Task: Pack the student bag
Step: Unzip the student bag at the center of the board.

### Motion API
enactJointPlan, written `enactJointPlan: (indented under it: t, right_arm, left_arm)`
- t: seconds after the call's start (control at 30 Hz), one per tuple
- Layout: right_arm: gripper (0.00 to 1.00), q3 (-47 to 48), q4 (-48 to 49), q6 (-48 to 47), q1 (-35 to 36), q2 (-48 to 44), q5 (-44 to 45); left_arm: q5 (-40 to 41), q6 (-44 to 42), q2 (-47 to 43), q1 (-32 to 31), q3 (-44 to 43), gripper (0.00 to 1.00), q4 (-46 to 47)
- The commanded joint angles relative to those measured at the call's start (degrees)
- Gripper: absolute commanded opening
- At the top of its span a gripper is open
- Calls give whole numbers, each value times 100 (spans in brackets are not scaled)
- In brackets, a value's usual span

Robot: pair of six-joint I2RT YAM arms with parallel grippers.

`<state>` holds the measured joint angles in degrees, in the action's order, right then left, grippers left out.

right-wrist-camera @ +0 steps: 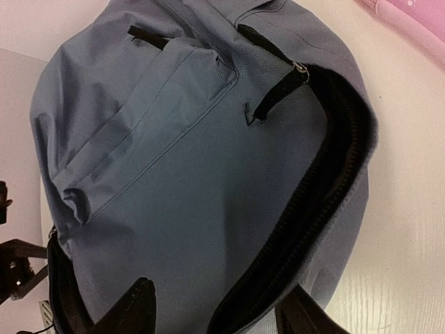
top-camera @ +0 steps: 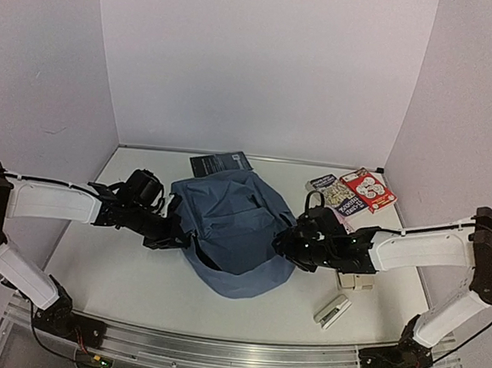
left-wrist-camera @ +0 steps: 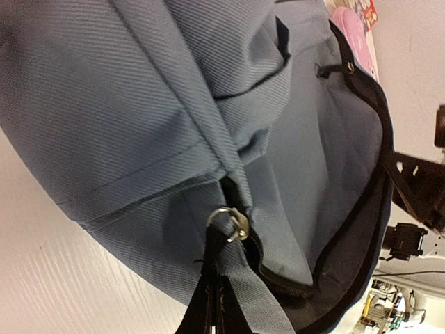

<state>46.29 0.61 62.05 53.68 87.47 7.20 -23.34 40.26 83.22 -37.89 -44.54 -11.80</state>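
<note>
- Reaching in from the left side of the table (top-camera: 111, 267), the left gripper (top-camera: 174, 234) is meeting the left edge of the student bag (top-camera: 230, 225).
- Its jaws are pressing together on the black pull tab of the bag's zipper. In the left wrist view the black pull tab is running down into them, just below a metal ring (left-wrist-camera: 233, 223).
- The student bag is lying in the middle of the table between the two grippers, its front pocket facing up and its rounded end pointing toward the arm bases.
- A dark booklet (top-camera: 220, 163) is lying flat just behind the bag, toward the back wall.
- The main zipper opening (right-wrist-camera: 313, 209) is gaping along the bag's right side, showing dark lining (left-wrist-camera: 348, 278) inside.
- The right gripper (top-camera: 286, 242) is hovering at this open right edge with its fingers (right-wrist-camera: 132, 309) spread apart, the zipper rim lying between them. Whether they are touching the fabric cannot be told.
- A pink pencil case (right-wrist-camera: 410, 17) is lying just beyond the bag's right side.
- Two books (top-camera: 352, 192) are lying at the back right, well apart from the bag.
- Two small white items (top-camera: 343, 298) are lying near the front right, beside the right arm.
</note>
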Motion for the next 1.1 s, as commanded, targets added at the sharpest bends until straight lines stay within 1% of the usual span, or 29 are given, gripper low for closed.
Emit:
enactJointPlan:
  t: [0.0, 0.03, 0.1, 0.17, 0.27, 0.33, 0.47, 0.57, 0.67, 0.7, 0.77, 0.87, 0.97, 1.07]
  right_arm:
    - [33, 431, 518, -576, -130, 558, -17]
    - [26, 591, 519, -723, -153, 696, 22]
    - [16, 846, 517, -998, -250, 959, 72]
    - [12, 1146, 521, -1311, -392, 1254, 88]
    - [10, 1546, 527, -1776, -607, 1596, 93]
    - [12, 1769, 529, -2079, -751, 1722, 111]
    - [18, 2018, 511, -2516, -871, 1668, 149]
    - [26, 2004, 338, -2667, -874, 1425, 202]
    - [38, 1841, 11, -2607, -863, 1075, 171]
    - [42, 1755, -156, -2542, -863, 946, 172]
    - [48, 1586, -396, -2384, -858, 711, 142]
    - [56, 1238, -585, -2121, -841, 269, -108]
    - [60, 1044, -705, -1947, -736, -50, -267]
    - [60, 1054, -897, -1872, -537, -179, -341]
  left_arm:
    - [102, -104, -534, -439, 99, 0, -320]
    - [102, -51, -624, -538, 139, 0, -329]
    - [131, 96, -829, -747, 245, 0, -290]
    - [232, 294, -977, -1027, 328, 0, -205]
    - [434, 651, -1081, -1458, 401, 0, 2]
    - [577, 836, -1024, -1788, 371, 0, 196]
    - [746, 1076, -672, -2215, 170, 0, 539]
    - [765, 1165, -425, -2304, 60, 0, 823]
    - [872, 1133, -343, -2311, -80, 1, 810]
    - [924, 1113, -357, -2311, -129, 4, 741]
    - [1106, 1071, -442, -2303, -238, 12, 451]
    - [1386, 985, -624, -2278, -399, 33, -115]
    - [1623, 964, -866, -2150, -563, 46, -656]
    - [1738, 978, -1105, -1904, -641, 56, -1080]
